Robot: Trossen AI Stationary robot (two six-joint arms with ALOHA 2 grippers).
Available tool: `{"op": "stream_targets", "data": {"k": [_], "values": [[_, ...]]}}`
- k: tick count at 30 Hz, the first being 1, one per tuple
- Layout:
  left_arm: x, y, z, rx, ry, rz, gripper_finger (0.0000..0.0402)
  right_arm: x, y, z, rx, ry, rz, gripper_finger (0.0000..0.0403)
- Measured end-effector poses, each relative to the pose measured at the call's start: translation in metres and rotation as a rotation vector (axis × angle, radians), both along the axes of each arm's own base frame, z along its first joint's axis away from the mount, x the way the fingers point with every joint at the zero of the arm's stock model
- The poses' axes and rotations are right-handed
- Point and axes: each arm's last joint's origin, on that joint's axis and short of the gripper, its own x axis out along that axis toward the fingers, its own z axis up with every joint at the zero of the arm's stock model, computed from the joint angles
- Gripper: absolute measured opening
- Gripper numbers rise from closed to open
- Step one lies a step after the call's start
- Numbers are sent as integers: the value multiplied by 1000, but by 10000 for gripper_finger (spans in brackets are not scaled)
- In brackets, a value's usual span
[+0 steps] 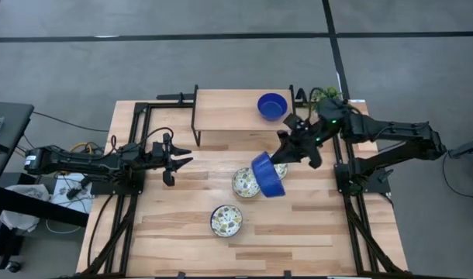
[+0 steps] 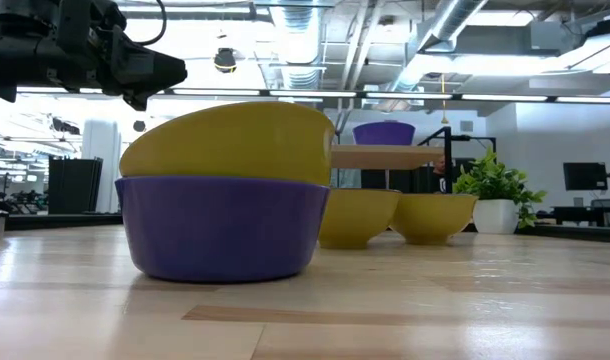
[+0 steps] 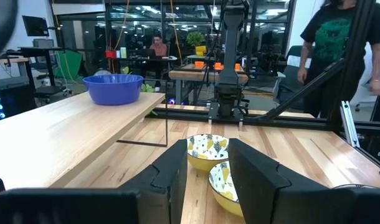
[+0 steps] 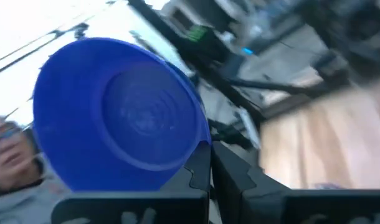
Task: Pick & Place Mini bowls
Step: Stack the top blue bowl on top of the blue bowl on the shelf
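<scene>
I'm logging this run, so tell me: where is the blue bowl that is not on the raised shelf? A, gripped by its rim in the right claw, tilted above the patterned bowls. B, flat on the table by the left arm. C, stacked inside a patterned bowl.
A: the right claw pinches the rim of the tilted blue bowl.

High view: straight down, far, covers whole table [image 1: 182,232] and both arms. Low view: table-top height, level across wood into the room, very near a blue bowl [image 2: 221,226]. Left wrist view: forward along the table toward the raised shelf [image 3: 65,127]. Right wrist view: tilted, close on its held blue bowl [image 4: 118,115]. High and left wrist views share the floral bowls [image 1: 245,182].
</scene>
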Motion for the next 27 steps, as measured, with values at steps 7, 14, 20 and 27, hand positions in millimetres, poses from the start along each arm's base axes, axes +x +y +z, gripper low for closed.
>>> {"op": "stream_targets", "data": {"k": [7, 14, 20, 27], "values": [[0, 0, 0, 0, 0, 0, 116, -4, 3, 24, -29, -270, 113, 0], [0, 0, 0, 0, 0, 0, 116, -3, 3, 25, -33, -296, 130, 0], [0, 0, 0, 0, 0, 0, 116, 9, 1, 1, -13, -73, 63, 0], [0, 0, 0, 0, 0, 0, 116, -2, -4, -50, -68, 488, -145, 0]]}}
